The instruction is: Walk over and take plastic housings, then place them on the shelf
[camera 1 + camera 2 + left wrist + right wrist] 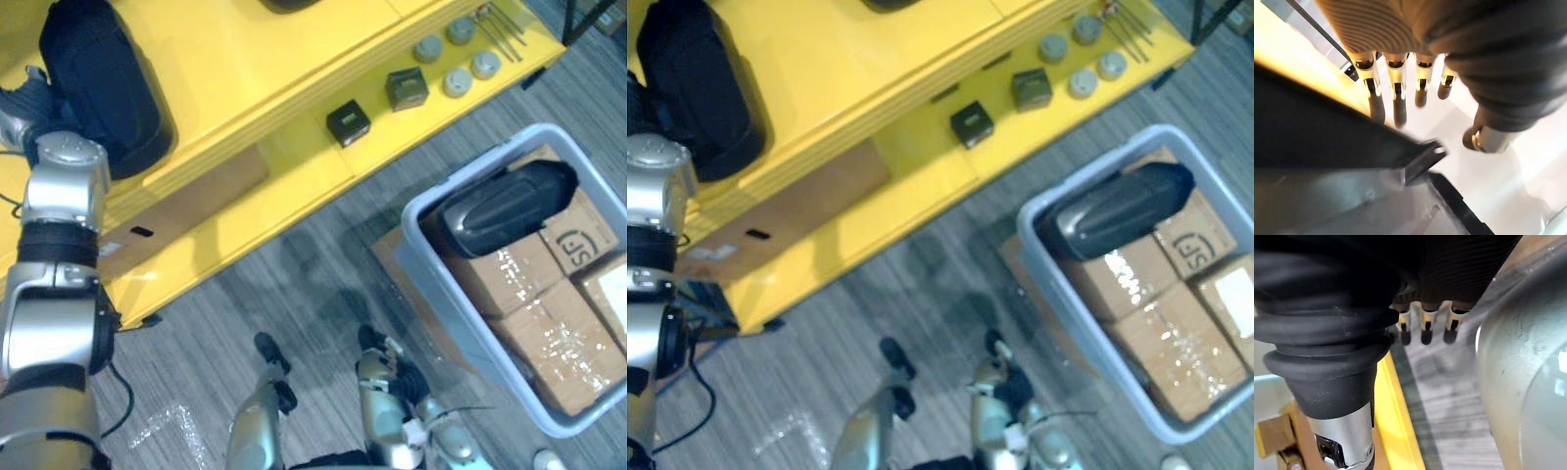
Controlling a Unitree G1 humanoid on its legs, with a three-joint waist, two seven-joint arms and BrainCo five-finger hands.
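One black housing [93, 83] sat on the shelf [294, 59], top level, far left, so approx. half done, I'd judge. Second housing [505, 206] lay in the grey bin [431, 284] at right, atop cardboard boxes [549, 333]; that one was left to fetch. Eye views gave the whole layout. Left wrist view added the left hand [1396, 100]: released, fingers straight over a dark edge, prob. the housing's. Right wrist view: right hand [1422, 330] relaxed, empty, above the floor [1444, 382] beside the shelf.
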